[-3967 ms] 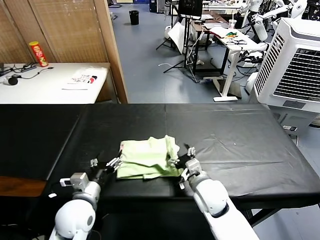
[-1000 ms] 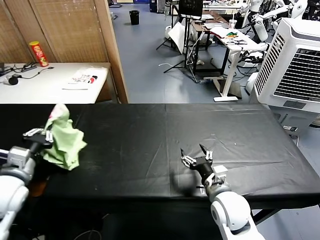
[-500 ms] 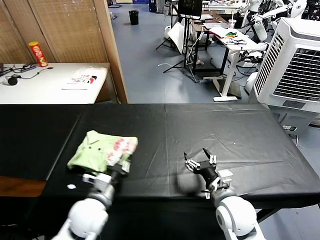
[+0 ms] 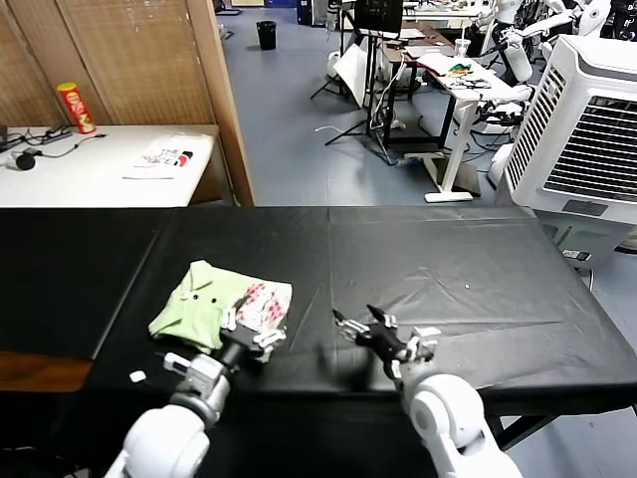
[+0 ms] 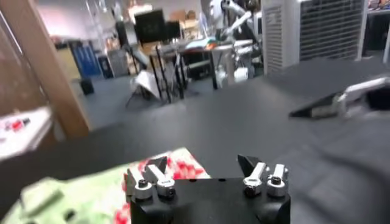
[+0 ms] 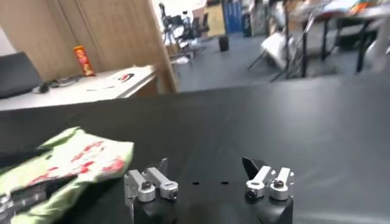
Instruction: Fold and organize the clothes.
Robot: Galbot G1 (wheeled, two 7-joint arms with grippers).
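Shirt [image 4: 217, 304], pale lime-green w/ collar, small dark buttons and a red-and-white patterned patch, lies in a folded bundle on the black table [image 4: 478, 259], toward the robot's left side and near the front edge. Left gripper [image 4: 249, 334] sits at the shirt's near edge, right by the patterned patch, jaws spread wide and nothing pinched between them; left wrist view shows the same gripper [image 5: 207, 173] with its fingers [image 5: 149, 179] apart above green cloth [image 5: 79, 198] and red print. Right gripper [image 4: 383, 334] hovers low over bare tabletop near the front-centre, well apart from the shirt, jaws also spread and empty; right wrist view shows it [image 6: 207, 176] open over the black surface, w/ the shirt [image 6: 67, 158] off to one side. Behind the table: a wooden partition [image 4: 214, 90], a white side desk [image 4: 100, 164] carrying a red can [image 4: 77, 107] and a white packet [image 4: 164, 156], a big white air cooler [image 4: 582, 129] at the robot's right, and desks and stands farther back in the room.
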